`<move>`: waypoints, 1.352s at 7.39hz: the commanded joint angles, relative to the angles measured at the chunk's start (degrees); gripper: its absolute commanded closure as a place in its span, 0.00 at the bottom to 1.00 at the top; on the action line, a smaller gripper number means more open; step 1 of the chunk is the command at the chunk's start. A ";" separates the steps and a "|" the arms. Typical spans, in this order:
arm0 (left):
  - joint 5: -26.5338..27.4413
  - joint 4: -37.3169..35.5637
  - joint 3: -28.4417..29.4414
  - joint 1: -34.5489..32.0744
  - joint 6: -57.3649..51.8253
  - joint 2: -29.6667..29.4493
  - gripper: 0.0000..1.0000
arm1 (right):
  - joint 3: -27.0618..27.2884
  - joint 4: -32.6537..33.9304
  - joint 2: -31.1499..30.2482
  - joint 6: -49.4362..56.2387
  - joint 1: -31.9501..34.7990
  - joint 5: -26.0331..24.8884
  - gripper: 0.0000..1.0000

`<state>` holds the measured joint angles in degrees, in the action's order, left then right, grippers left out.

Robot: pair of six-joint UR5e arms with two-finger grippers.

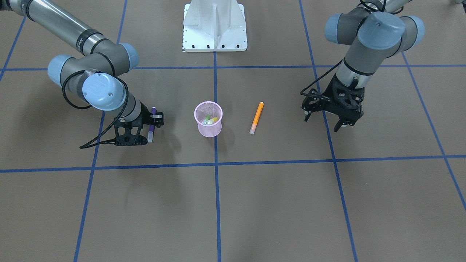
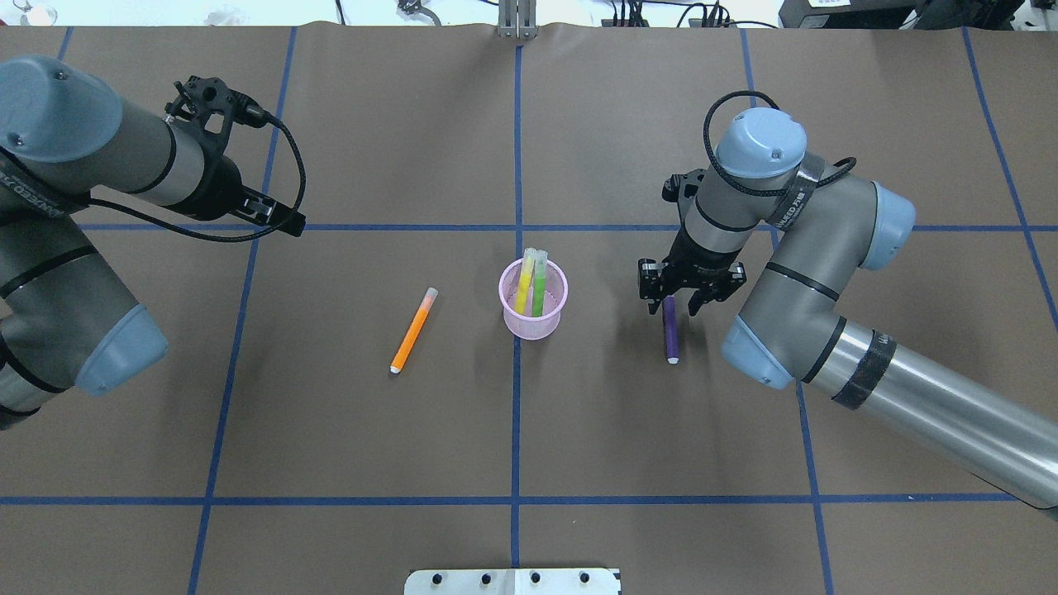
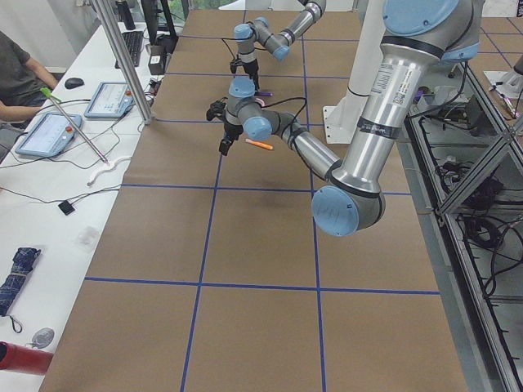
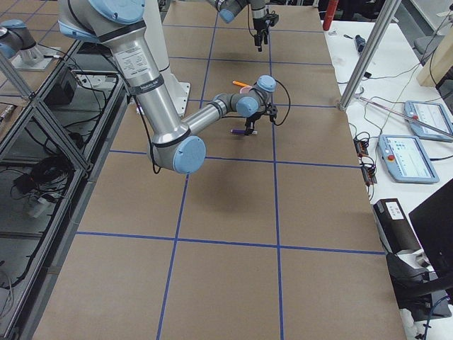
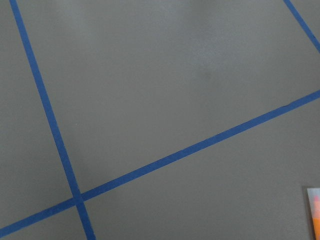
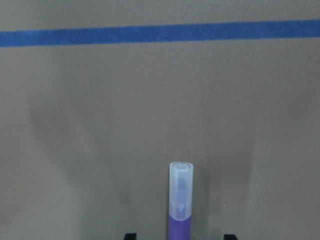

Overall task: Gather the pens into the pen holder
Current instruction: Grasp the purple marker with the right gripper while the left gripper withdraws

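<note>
The pink mesh pen holder (image 1: 209,130) (image 2: 533,329) stands upright at the table's middle, with a yellow pen (image 2: 525,285) and a green pen (image 2: 539,289) leaning inside it. A purple pen (image 2: 670,335) (image 1: 151,127) (image 6: 180,200) lies flat on the table. My right gripper (image 2: 670,304) (image 1: 145,129) is low over it, open, one finger on each side and clear of the barrel. An orange pen (image 1: 256,117) (image 2: 412,330) (image 5: 314,210) lies alone on the holder's other side. My left gripper (image 1: 322,123) (image 2: 285,219) hangs open and holds nothing, well away from that pen.
Brown paper with a grid of blue tape lines covers the table. The robot's white base plate (image 1: 214,25) (image 2: 512,581) sits at the robot's edge. In the side views a bench with tablets and a person's arm lies beyond the far edge.
</note>
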<state>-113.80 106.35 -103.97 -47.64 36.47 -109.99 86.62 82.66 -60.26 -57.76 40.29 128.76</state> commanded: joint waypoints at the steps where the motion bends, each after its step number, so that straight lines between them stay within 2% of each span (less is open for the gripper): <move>1: 0.07 0.00 0.08 0.00 0.00 0.04 0.04 | -0.14 0.04 -0.04 -0.16 -0.56 -0.44 0.41; 3: 0.07 0.00 0.08 0.00 0.00 0.04 0.04 | -0.49 0.04 -0.04 -0.33 -0.65 -0.44 0.64; 5: -0.02 0.00 0.00 0.00 0.00 0.39 0.04 | -0.58 -0.05 -0.21 -0.42 -0.74 -0.44 1.00; 7: -0.02 0.00 0.08 0.00 0.00 0.39 0.04 | -0.32 -0.05 -0.12 -0.51 -0.56 -0.35 1.00; 8: -0.02 0.17 0.00 0.00 0.00 0.39 0.04 | 3.69 0.56 -0.56 -1.29 1.18 -0.70 1.00; 9: -0.11 0.44 -0.09 0.00 0.00 0.30 0.04 | 9.91 1.87 -1.87 -4.09 1.46 -5.32 1.00; 10: -0.11 1.31 -0.01 0.00 -0.09 0.30 0.04 | 15.10 2.41 -2.23 -11.16 1.02 -12.06 1.00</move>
<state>-113.87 106.88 -103.99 -47.64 36.46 -109.65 94.79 84.10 -61.68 -62.13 41.32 123.79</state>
